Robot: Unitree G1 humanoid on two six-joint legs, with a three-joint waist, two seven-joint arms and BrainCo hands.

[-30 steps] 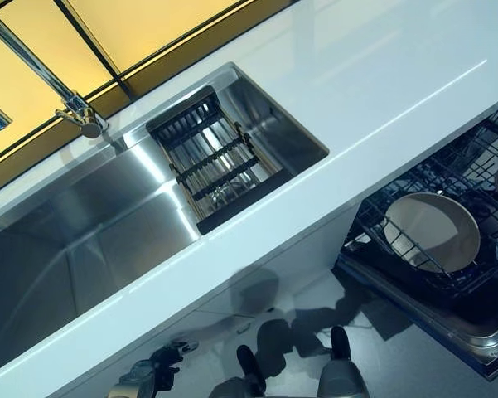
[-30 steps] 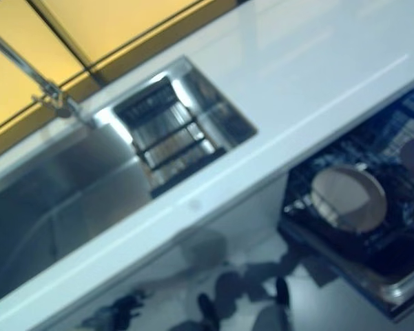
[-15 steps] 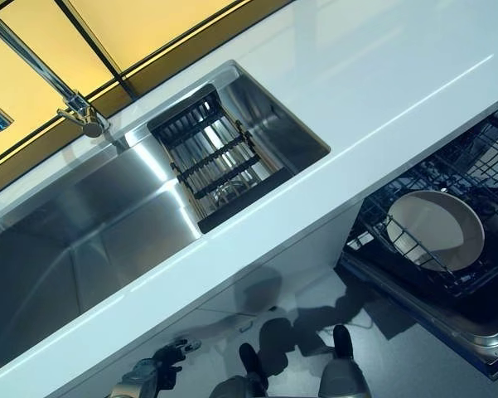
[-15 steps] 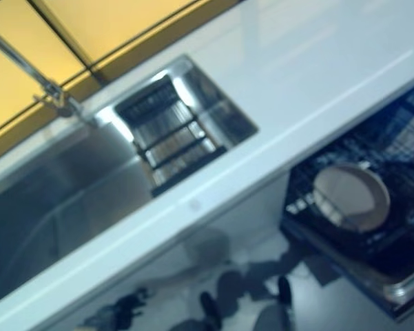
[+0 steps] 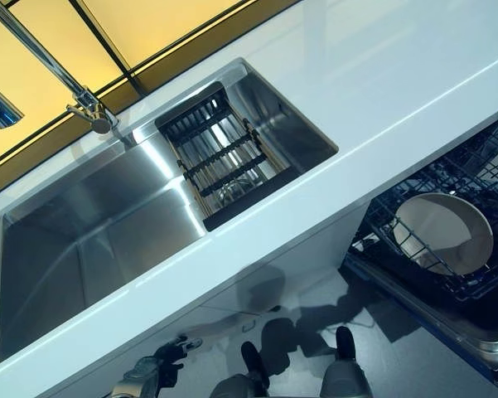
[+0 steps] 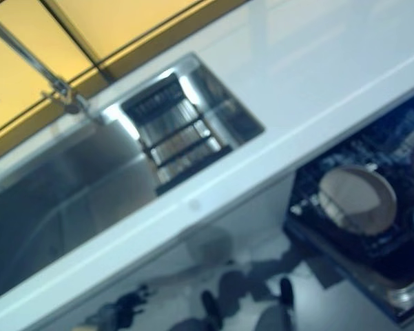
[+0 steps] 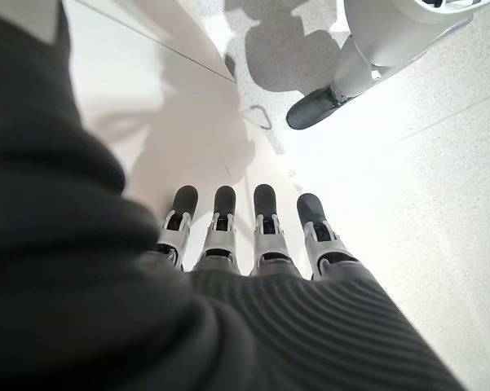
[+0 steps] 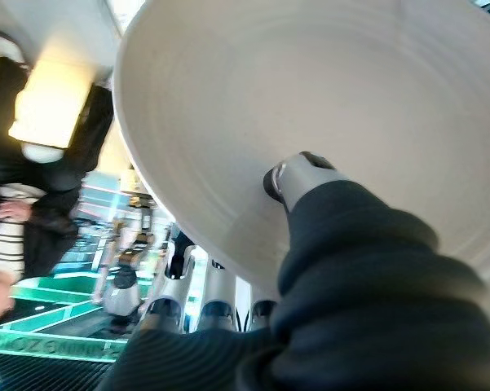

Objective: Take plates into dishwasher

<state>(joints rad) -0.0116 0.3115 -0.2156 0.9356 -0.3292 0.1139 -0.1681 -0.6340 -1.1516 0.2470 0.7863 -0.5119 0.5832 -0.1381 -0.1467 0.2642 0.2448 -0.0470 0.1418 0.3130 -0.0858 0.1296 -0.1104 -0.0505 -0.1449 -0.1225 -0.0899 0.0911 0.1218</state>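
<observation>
In the left eye view a white counter (image 5: 381,75) is running across the picture, with a steel sink (image 5: 91,240) sunk in it, a tap (image 5: 83,99) over its far edge and a black drain basket (image 5: 228,157) sitting at the sink's right end. Below the counter on the right, the dishwasher rack (image 5: 472,290) is standing pulled out, and one white plate (image 5: 443,232) is leaning in its wires. The left hand (image 5: 153,373) is showing low under the counter edge. The right eye view is giving the same scene, with the plate (image 6: 358,200) in the rack (image 6: 330,238). In the left wrist view the left hand (image 7: 245,236) is hanging over the pale floor (image 7: 424,163), its fingers (image 7: 265,224) straight in a row and carrying nothing. In the right wrist view the right hand (image 8: 310,183) is pinching a second white plate (image 8: 334,98), the thumb lying on its inner face and the fingers (image 8: 216,297) under its rim. A person (image 8: 20,163) in a striped sleeve is standing behind
</observation>
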